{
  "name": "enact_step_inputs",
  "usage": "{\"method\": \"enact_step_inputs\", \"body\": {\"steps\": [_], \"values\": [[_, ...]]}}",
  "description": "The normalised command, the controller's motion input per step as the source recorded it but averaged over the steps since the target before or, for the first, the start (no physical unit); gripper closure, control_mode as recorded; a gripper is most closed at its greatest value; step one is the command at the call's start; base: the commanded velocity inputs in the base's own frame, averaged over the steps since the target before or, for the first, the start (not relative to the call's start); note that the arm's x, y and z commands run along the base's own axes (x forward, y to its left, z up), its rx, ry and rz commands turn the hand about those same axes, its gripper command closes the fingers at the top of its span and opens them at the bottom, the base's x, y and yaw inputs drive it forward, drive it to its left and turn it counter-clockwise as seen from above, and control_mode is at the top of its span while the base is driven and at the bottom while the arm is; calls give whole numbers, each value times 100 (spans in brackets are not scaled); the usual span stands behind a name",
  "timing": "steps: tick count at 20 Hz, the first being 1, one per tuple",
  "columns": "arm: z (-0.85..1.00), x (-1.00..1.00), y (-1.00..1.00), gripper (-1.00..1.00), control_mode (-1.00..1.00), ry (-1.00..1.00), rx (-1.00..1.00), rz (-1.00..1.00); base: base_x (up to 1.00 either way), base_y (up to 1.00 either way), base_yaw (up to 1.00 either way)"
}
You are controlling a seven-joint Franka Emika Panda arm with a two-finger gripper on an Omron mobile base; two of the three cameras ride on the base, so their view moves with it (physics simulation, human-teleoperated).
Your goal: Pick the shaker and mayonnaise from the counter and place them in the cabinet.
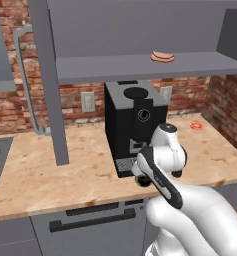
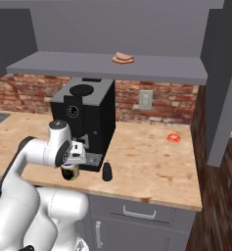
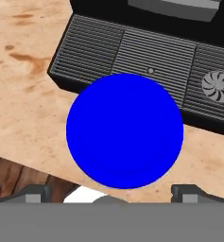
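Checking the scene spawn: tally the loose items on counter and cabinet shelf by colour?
Black: 1, the shaker
Blue-lidded: 1, the mayonnaise
Red: 1, small ring on the counter
Pinkish-tan: 1, flat item on the cabinet shelf
Total: 4

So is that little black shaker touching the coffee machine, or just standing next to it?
Apart. In the right base view the shaker stands on the counter off the coffee machine's front corner, with a strip of bare wood plainly showing between them.
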Motion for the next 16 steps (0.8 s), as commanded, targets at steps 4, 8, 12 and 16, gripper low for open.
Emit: {"method": "enact_step_inputs", "body": {"steps": [4, 8, 12, 16], "values": [[-42, 33, 16, -100, -100, 0, 0, 9, 0, 0, 0], [-41, 20, 9, -100, -100, 0, 0, 8, 0, 0, 0], [-40, 4, 3, -100, -100, 0, 0, 8, 0, 0, 0], [-43, 0, 2, -100, -100, 0, -1, 7, 0, 0, 0]]}}
